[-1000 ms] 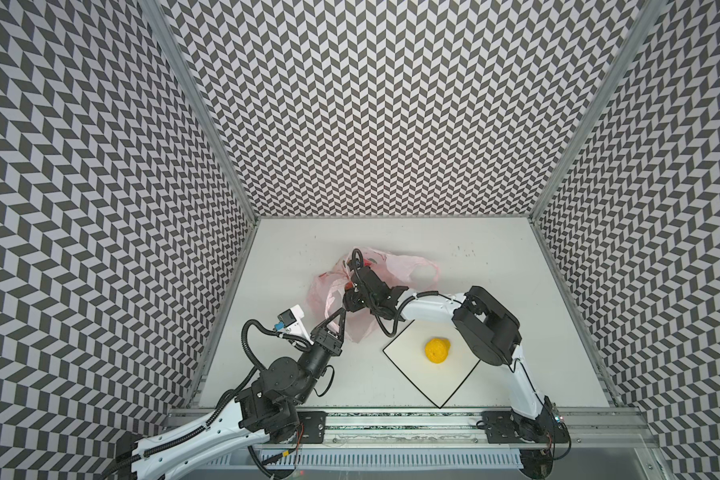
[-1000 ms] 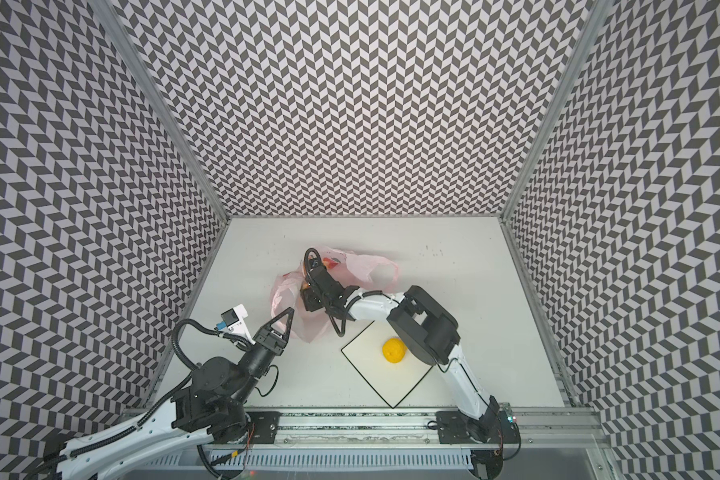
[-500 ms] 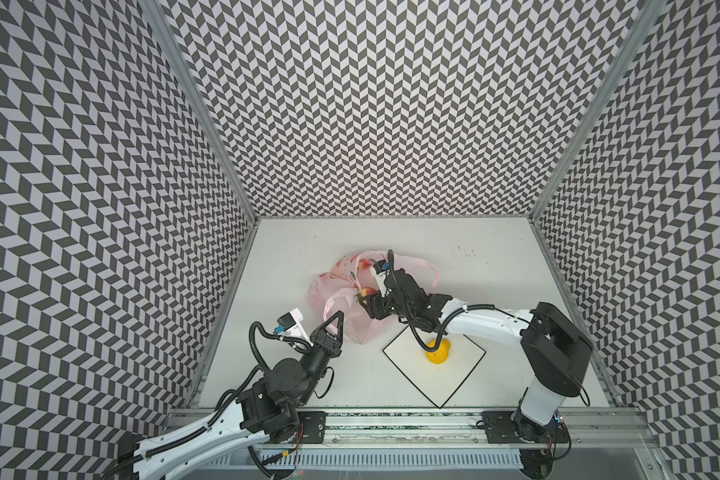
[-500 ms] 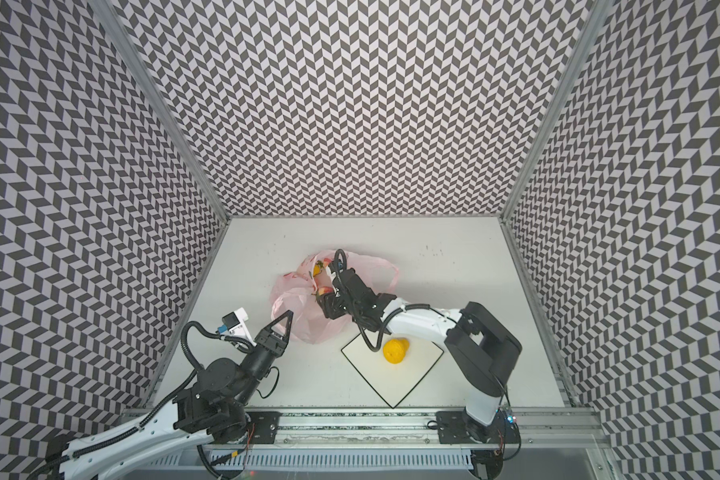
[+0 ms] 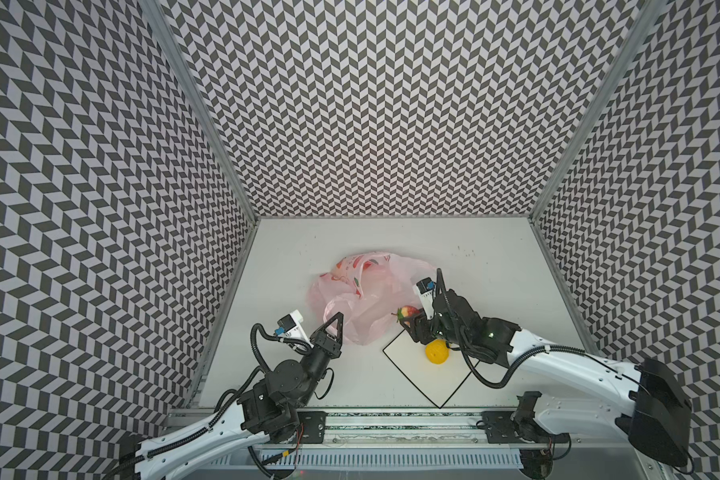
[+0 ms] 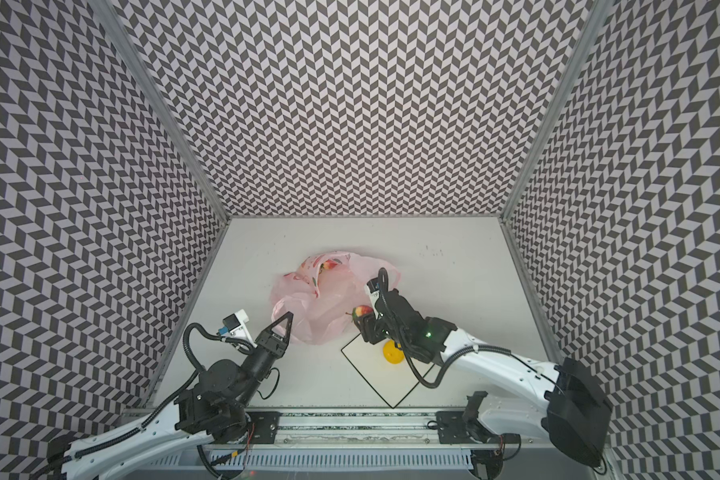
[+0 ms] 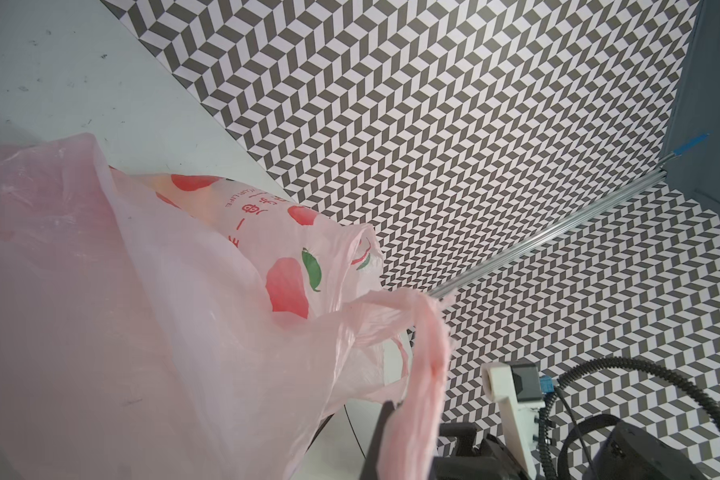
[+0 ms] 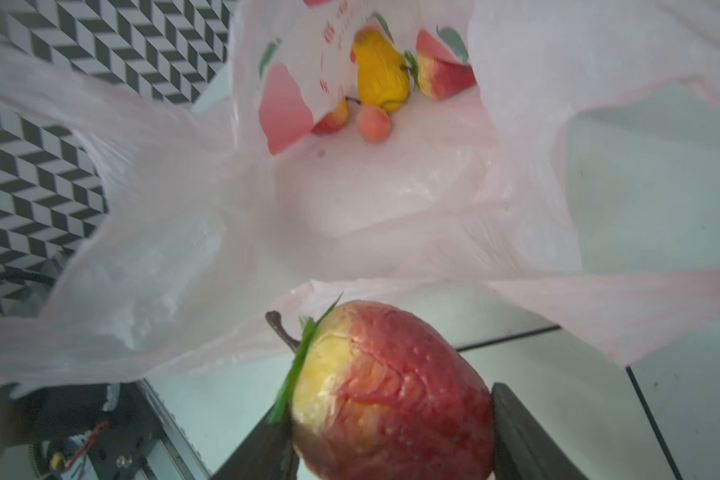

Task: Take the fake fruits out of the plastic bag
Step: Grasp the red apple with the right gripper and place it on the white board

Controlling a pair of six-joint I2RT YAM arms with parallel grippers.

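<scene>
Right hand (image 5: 413,323) is gripping apple (image 8: 391,386), best lowering onto plate (image 5: 425,382) at 5 o'clock; left hand (image 5: 336,321) pinching plastic bag (image 5: 362,307).

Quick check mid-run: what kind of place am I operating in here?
Probably a lab test cell for robot recordings, not a home or shop: black-and-white chevron-patterned walls box in a plain white tabletop, and a silver metal mounting rail runs along its front edge.
</scene>
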